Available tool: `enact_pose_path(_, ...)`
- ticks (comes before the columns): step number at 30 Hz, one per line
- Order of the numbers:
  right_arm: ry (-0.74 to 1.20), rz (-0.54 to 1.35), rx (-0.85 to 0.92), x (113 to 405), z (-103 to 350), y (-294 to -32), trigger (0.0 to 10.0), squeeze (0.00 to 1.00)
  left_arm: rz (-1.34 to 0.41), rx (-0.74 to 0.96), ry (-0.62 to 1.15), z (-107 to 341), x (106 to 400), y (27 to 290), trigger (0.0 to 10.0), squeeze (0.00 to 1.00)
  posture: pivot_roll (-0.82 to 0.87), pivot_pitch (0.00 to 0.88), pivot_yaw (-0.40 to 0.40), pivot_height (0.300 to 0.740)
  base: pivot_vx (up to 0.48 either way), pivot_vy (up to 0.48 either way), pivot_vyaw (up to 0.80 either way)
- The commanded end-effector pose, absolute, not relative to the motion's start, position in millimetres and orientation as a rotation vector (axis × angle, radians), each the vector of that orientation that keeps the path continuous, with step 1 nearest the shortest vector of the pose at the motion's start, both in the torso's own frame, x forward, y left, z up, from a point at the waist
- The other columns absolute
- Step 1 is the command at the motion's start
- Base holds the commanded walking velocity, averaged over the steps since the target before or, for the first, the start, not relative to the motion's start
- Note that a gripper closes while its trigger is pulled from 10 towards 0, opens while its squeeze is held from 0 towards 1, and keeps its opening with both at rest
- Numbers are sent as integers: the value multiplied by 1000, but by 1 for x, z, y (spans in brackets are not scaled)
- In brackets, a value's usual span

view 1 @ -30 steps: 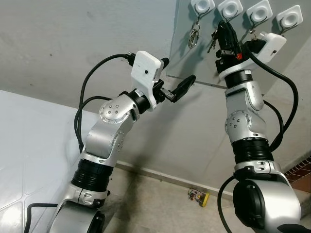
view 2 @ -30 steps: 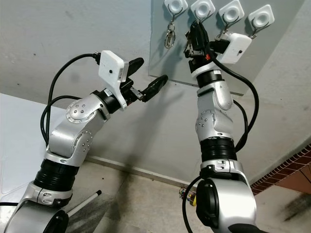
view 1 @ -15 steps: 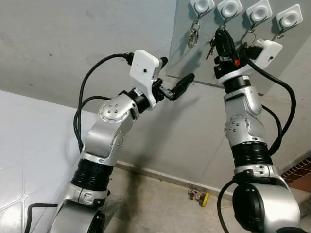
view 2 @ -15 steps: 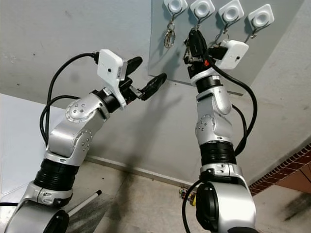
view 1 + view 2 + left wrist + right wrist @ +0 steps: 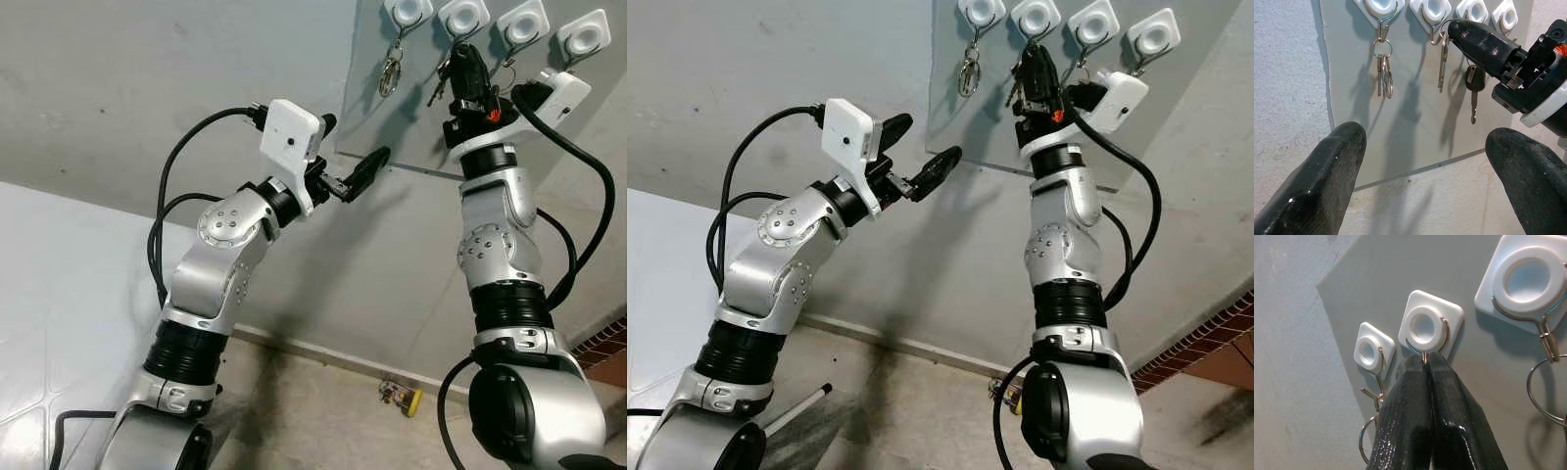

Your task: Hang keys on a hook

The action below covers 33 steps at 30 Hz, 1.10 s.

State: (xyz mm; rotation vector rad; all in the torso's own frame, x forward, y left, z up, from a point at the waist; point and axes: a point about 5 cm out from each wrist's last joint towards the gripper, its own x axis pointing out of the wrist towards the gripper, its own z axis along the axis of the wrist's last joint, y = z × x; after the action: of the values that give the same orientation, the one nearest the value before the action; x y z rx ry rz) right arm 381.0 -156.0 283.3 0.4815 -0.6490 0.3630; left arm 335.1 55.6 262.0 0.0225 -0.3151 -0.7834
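While pressing against the second hook, right gripper fingers clenching on keys. Left gripper hovering near panel, fingers spread apart.

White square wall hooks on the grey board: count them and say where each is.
4, in one row along the board's top: first, carrying a key ring; second, right gripper at it; third; fourth.

The right gripper is reaching up to the second of four white hooks on a grey panel, keys dangling beside it. The left gripper is hovering below, jaws spread apart.
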Motion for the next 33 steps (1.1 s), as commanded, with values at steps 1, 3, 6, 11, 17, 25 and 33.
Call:
enact_pose_path(1, -698, 377, 491, 379, 299, -157, 10000, 0, -795, 25, -342, 271, 333, 53, 10000, 0, -1, 115, -21, 740, 0, 0, 0)
enact_pose_path(3, -658, 361, 559, 383, 296, -159, 10000, 0, -795, 24, -345, 271, 333, 54, 10000, 0, -1, 115, -21, 740, 0, 0, 0)
enact_pose_path(6, -634, 351, 609, 385, 294, -160, 10000, 0, -796, 23, -346, 272, 333, 54, 10000, 0, -1, 115, -21, 740, 0, 0, 0)
enact_pose_path(11, -606, 335, 697, 388, 291, -162, 10000, 0, -794, 21, -348, 273, 333, 54, 10000, 0, -2, 121, -22, 740, 0, 0, 0)
enact_pose_path(17, -586, 331, 826, 390, 290, -166, 10000, 0, -790, 20, -349, 273, 333, 54, 10000, 0, -2, 121, -22, 740, 0, 0, 0)
enact_pose_path(25, -578, 353, 906, 390, 289, -165, 10000, 0, -786, 20, -350, 274, 333, 55, 10000, 0, 1, 124, -21, 740, 0, 0, 0)
enact_pose_path(33, -571, 394, 1018, 386, 283, -163, 10000, 957, -785, 20, -347, 274, 334, 55, 10000, 0, 1, 126, -20, 740, 0, 0, 0)
